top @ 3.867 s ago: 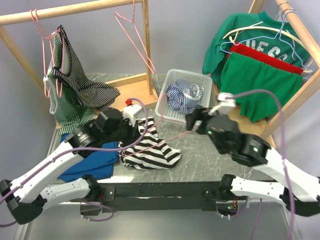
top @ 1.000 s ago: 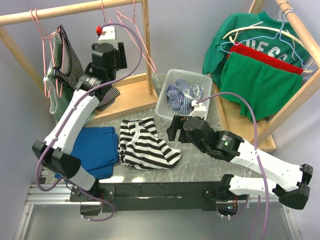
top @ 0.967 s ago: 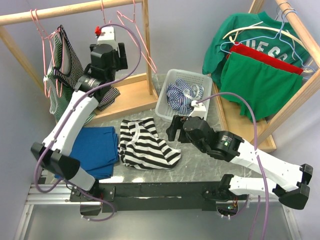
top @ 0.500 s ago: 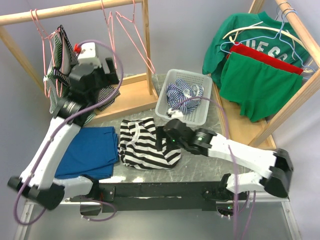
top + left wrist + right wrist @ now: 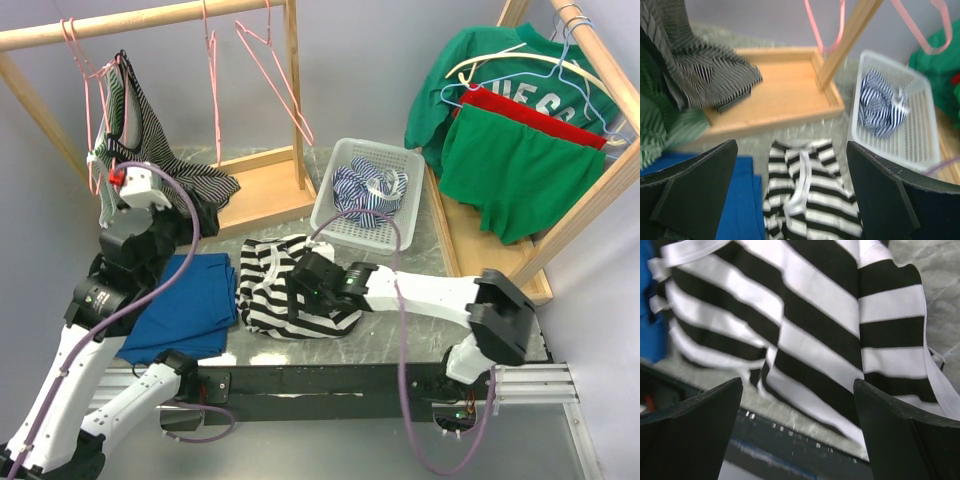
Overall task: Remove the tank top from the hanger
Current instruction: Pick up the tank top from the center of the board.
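Striped tank top (image 5: 290,292) loose on table (image 5: 400,335), lower middle of frame, prob. soft, light, floppy; best pinched at neck edge or strap; left gripper (image 5: 790,200) & right gripper (image 5: 799,435) wide open, empty.

Bare table (image 5: 430,262) shows only in front of the basket (image 5: 324,185), toward the right rack (image 5: 585,200), and the right arm (image 5: 430,290) lies low across it. The striped top (image 5: 262,295) and blue cloth (image 5: 190,300) cover the left. The left rack's base (image 5: 265,195) and post (image 5: 293,90) block the back, with pink hangers (image 5: 214,100) dangling above.
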### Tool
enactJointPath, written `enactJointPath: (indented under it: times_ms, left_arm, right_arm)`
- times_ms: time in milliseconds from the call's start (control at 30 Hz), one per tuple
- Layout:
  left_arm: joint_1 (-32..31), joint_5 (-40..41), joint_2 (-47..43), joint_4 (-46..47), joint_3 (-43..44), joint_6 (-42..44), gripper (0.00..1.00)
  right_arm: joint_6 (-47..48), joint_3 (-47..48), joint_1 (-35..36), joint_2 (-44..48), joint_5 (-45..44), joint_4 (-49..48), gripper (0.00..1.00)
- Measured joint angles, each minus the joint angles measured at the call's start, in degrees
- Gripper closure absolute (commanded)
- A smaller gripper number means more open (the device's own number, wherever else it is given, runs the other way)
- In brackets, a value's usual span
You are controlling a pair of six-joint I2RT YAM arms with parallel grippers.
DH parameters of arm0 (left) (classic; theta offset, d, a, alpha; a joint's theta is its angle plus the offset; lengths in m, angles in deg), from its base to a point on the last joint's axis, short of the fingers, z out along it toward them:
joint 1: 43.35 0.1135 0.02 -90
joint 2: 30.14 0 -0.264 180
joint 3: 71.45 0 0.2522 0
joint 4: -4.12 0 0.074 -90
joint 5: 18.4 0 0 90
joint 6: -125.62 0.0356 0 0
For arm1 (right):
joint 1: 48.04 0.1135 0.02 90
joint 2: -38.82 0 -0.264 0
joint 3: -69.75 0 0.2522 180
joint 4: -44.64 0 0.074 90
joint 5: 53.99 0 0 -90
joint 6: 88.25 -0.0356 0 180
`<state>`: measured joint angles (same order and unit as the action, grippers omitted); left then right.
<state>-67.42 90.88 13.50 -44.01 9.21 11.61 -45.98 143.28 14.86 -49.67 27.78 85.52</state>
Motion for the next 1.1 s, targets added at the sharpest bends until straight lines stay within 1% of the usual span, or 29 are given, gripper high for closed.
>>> enactJointPath:
  times_ms: [267, 300, 333, 367, 400, 433, 500, 533, 633, 767, 867, 1000, 1067, 1100]
  left_arm:
    - [0.00, -3.61, -0.63, -4.07, -5.81, -2.29, 0.04]
    - [0.00, -3.89, -0.66, -4.48, -5.99, -2.38, 0.04]
    - [0.00, -4.13, -0.68, -4.57, -6.05, -2.43, 0.04]
    - [0.00, -4.50, -0.70, -4.52, -6.05, -2.47, 0.04]
    - [0.00, -4.61, -0.74, -4.52, -6.05, -2.51, 0.04]
    - [0.00, -4.90, -0.76, -4.52, -6.05, -2.67, 0.04]
    - [0.00, -5.35, -0.74, -4.52, -6.05, -2.71, 0.04]
    - [0.00, -5.62, -0.74, -4.52, -6.05, -2.73, 0.04]
    - [0.00, -6.29, -0.74, -4.50, -6.14, -2.84, 0.04]
    - [0.00, -7.45, -0.74, -4.46, -6.84, -2.91, 0.04]
    - [0.00, -8.00, -0.81, -4.44, -7.43, -3.13, 0.04]
    - [0.00, -8.79, -0.81, -4.44, -8.17, -3.56, 0.04]
    - [0.00, -9.07, -0.81, -4.31, -8.50, -3.89, 0.04]
    - [0.00, -9.16, -0.81, -4.31, -8.57, -3.96, 0.04]
  right_arm:
    - [-3.45, 1.51, 0.22, -9.07, -3.15, -0.92, 0.00]
    - [-3.72, 1.51, 0.20, -9.90, -3.21, -1.05, 0.02]
    - [-3.78, 1.51, 0.17, -10.40, -3.32, -1.11, 0.18]
    - [-3.89, 1.51, 0.17, -10.93, -3.39, -1.22, 0.29]
    - [-3.80, 1.53, 0.11, -11.37, -3.69, -1.44, 0.38]
    - [-3.76, 1.53, -0.07, -11.74, -4.02, -1.55, 0.55]
    - [-3.67, 1.53, -0.42, -12.17, -4.44, -1.77, 0.72]
    - [-3.61, 1.53, -0.63, -12.20, -4.61, -1.84, 0.83]
    - [-3.76, 1.31, -1.25, -11.91, -5.90, -1.86, 0.97]
    - [-3.23, -1.03, -1.44, -6.80, -8.63, 0.42, 0.97]
    - [-2.23, -2.19, -1.44, 2.56, -11.28, 4.81, 0.93]
    - [1.79, -0.96, -1.44, 15.10, -13.75, 5.66, 0.91]
    - [4.55, 1.51, -1.44, 16.55, -13.35, 5.49, 0.90]
    - [5.81, 3.52, -1.51, 14.99, -12.92, 5.68, 0.90]
